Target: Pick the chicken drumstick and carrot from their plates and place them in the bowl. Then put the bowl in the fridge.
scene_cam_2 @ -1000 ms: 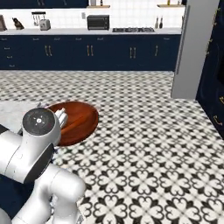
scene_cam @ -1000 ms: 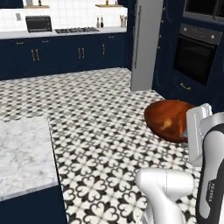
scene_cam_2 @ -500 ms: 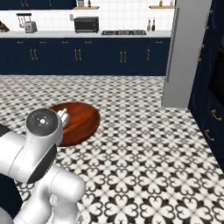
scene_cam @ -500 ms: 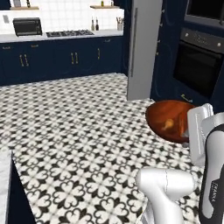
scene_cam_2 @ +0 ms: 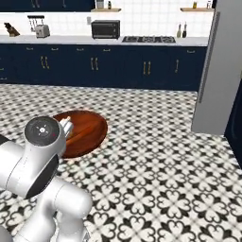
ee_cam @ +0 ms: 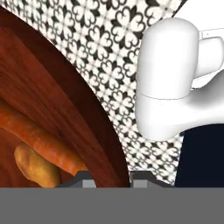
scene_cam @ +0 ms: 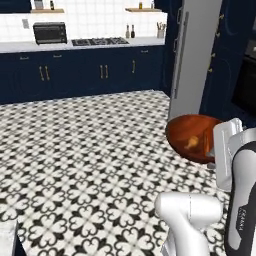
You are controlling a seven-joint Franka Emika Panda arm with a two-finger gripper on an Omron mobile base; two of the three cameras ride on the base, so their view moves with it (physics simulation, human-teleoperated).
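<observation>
Domestic kitchen, rendered — identified by the following fittings. Navy base cabinets (scene_cam_2: pixel 118 68) with brass handles ran along the far wall under a pale countertop (scene_cam_2: pixel 71 40). A gas hob (scene_cam_2: pixel 149 39) was set into that counter, with a black microwave (scene_cam_2: pixel 105 29) beside it. A toaster (scene_cam_2: pixel 42 31) and a knife block (scene_cam_2: pixel 10 30) stood toward the counter's left end. White tile backsplash (scene_cam: pixel 100 20); wooden shelves (scene_cam: pixel 142 9) above held bottles. A tall grey fridge (scene_cam: pixel 195 55) stood at the right, next to a built-in wall oven (scene_cam: pixel 247 75). Floor (scene_cam: pixel 90 150) — black-and-white patterned tile throughout.
</observation>
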